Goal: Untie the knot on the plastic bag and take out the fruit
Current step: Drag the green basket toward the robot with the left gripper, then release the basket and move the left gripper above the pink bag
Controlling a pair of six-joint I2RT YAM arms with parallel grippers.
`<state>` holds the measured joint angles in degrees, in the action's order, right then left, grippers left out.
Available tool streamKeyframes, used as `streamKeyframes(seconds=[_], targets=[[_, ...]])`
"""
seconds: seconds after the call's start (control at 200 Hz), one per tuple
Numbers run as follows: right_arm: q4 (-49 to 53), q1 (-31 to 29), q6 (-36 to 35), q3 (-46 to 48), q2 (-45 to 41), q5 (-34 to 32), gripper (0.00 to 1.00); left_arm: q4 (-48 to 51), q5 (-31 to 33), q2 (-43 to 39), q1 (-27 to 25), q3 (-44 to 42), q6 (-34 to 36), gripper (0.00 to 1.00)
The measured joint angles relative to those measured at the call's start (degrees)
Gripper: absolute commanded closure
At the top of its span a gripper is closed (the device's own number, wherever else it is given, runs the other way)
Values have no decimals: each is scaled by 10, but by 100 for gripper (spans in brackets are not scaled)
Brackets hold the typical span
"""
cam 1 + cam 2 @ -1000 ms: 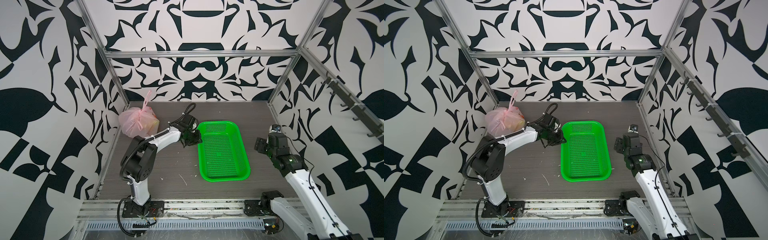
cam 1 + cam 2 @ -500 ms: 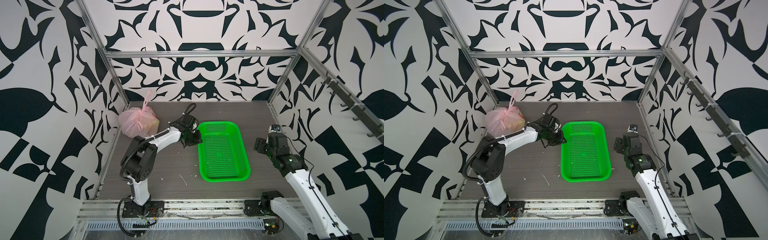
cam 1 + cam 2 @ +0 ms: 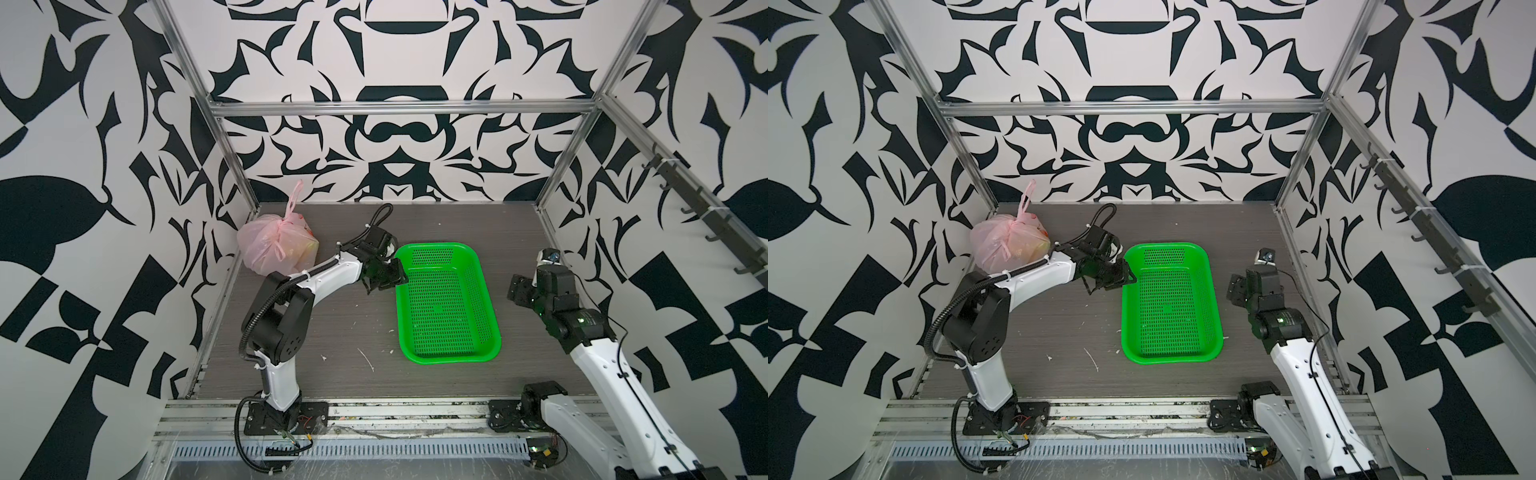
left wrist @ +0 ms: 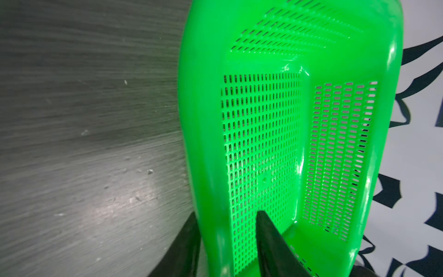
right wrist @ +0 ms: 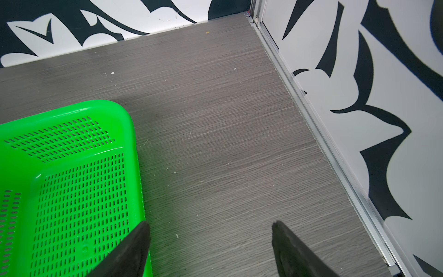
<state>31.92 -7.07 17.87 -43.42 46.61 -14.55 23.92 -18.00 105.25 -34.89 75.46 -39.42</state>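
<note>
The pale pink plastic bag stands tied in the back left corner, with its knot on top and one loop handle sticking up. Yellowish fruit shows dimly through the film; the rest is hidden. My left gripper is away from the bag, at the green basket's far-left corner. Its jaws straddle the basket's wall, open, with a gap on the inner side. My right gripper hovers open and empty over the floor right of the basket.
The green perforated basket lies empty in the middle. Patterned walls with aluminium rails close in the back and both sides. Small white scraps dot the grey wood floor.
My left gripper's jaws have parted on the basket's wall. The right arm, the bag and the basket have not visibly moved.
</note>
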Motion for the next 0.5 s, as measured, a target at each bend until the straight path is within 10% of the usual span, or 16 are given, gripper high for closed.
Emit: streamKeyframes(seconds=[0.5], targets=[[-1, 0, -1, 0, 7, 15, 19, 104, 97, -119, 58, 49, 72, 44]])
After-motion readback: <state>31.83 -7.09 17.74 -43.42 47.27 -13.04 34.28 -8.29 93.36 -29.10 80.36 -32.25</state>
